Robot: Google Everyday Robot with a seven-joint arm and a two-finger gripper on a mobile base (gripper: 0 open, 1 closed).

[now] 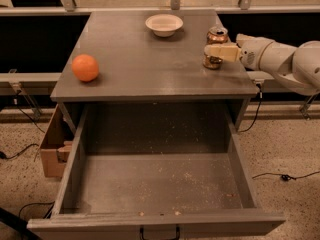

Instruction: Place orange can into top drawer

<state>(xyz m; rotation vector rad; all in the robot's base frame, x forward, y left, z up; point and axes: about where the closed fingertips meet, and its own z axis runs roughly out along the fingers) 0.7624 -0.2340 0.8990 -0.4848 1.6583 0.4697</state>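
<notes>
Orange can (pixel 217 35), upper right: likely light, thin-walled, slippery; take hold mid-body. Gripper (pixel 216 51) against it; grasp cannot be told.

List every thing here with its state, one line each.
orange can: upright on the cabinet top, right side, not in the drawer.
top drawer: pulled open, only crumbs inside.
tool: at the can's side, mid-height.
orange fruit: resting on the cabinet top, left.
white bowl: upright, empty.

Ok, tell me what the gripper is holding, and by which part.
Cannot be told. The gripper, in from the right, sits at mid-body of the orange can, but the can stands on the cabinet top and a firm hold is not visible.
</notes>
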